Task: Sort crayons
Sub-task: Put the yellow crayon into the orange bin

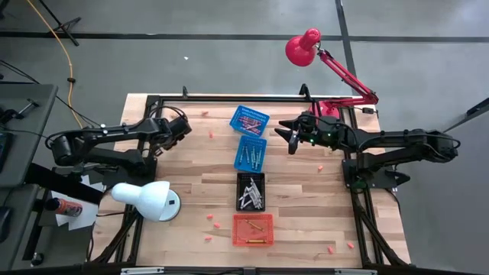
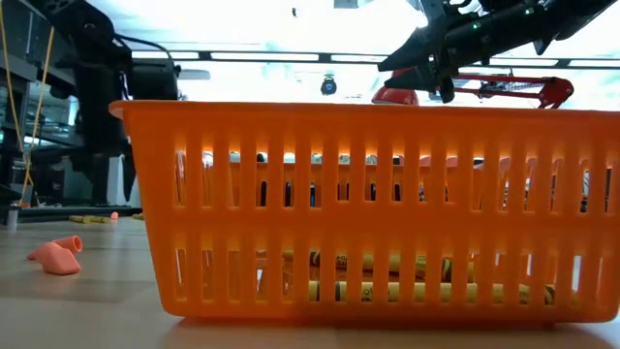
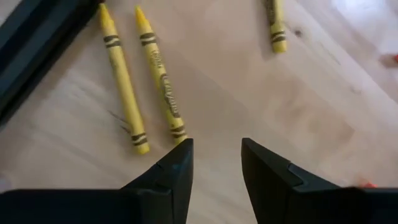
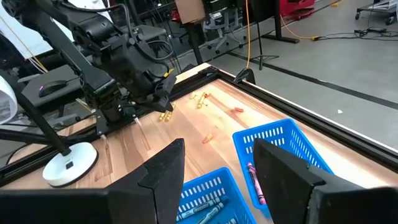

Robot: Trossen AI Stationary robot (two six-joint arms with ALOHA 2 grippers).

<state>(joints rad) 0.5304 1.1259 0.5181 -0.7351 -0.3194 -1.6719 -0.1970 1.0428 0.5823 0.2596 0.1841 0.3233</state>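
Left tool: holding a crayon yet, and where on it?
Nothing held. The left tool stands open over bare wood, with the nearest yellow crayon lying just beside one finger, not between them. The right tool is open and empty above the blue baskets.

Bare wood between yellow crayons [image 3: 163, 78]; black frame rail [image 3: 37, 43] hems far side.
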